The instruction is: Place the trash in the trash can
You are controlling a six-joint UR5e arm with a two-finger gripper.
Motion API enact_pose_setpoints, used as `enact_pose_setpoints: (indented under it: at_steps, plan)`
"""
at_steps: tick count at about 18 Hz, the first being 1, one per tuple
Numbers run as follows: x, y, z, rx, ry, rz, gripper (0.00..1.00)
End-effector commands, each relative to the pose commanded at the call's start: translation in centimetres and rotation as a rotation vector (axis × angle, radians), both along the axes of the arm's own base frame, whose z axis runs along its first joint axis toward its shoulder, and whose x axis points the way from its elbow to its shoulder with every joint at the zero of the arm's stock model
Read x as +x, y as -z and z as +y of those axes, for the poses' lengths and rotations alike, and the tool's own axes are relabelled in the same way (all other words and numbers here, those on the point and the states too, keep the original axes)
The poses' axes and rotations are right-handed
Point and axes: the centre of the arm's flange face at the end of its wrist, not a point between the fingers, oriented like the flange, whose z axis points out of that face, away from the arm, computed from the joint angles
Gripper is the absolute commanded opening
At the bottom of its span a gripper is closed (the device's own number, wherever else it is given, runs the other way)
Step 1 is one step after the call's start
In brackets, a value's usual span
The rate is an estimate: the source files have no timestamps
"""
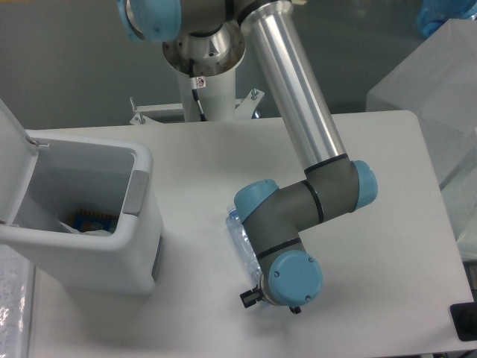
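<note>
The clear bluish plastic bottle (239,237) lies on the white table, mostly covered by my arm's wrist (294,277). Only its left side and upper end show. My gripper points down at the bottle from under the wrist and its fingers are hidden, so I cannot tell whether they are open or shut. The white trash can (138,246) stands at the left with its flip lid (11,160) swung open. Inside it, a white crumpled wad (95,232) that looks like the tissue lies next to a blue and yellow item (91,219).
The arm's base column (209,89) stands at the table's back edge. A translucent box (440,97) is at the right rear. A small black object (466,322) sits at the table's right front corner.
</note>
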Motion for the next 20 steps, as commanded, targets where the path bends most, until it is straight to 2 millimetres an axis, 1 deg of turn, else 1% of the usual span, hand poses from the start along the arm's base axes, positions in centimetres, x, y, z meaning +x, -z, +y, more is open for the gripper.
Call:
enact_pose_setpoints:
  at_steps: [2,4,5,7,12,15,16,18,20]
  plan:
    - [0.0,0.0,0.0,0.003,0.000,0.003,0.55]
    - [-0.1,-1.0,0.1,0.016,0.002,0.017,0.55]
    - [-0.1,-1.7,0.1,0.030,0.001,0.030,0.55]
    - [-0.1,-4.2,0.3,0.078,0.002,0.063,0.55]
    - [-0.3,-13.1,0.3,0.285,-0.004,0.166,0.55]
    - [-0.6,-18.4,0.2,0.450,-0.005,0.247,0.55]
    - [-0.4,-20.2,0.3,0.508,0.000,0.268,0.55]
    - [-0.2,-22.9,0.2,0.603,0.003,0.297,0.55]
    - [0.5,-25.5,0.2,0.693,0.018,0.316,0.55]
